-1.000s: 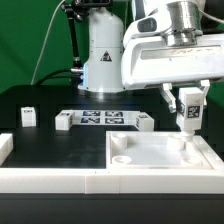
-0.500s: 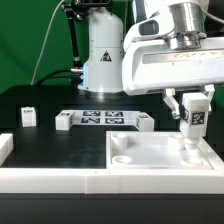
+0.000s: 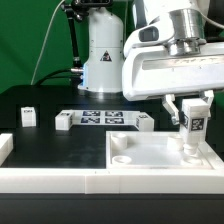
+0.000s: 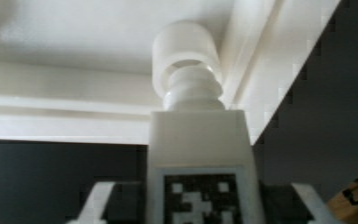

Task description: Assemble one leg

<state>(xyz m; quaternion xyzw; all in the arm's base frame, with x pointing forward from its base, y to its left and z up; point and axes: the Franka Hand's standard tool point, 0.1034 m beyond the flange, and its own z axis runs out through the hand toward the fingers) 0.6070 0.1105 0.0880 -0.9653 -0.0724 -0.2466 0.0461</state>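
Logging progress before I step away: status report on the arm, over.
Gripper shut on the leg. Leg upright, tip at corner socket of the panel, exterior view's right; seating unclear. Nothing seen in the way.

We see the gripper (image 3: 192, 108) and the leg (image 3: 193, 126) clamped in it sitting lower than a second ago and shifted toward the exterior view's right. First it slides right and down, then in the last half second it mostly drops. The leg's lower end now reaches the panel (image 3: 150, 160) by the corner socket (image 3: 190, 152) on the exterior view's right, where earlier it hung clearly above the far rim; we can't tell if it's touching. The white wrist housing (image 3: 165, 70) comes down with it and sits lower in frame.
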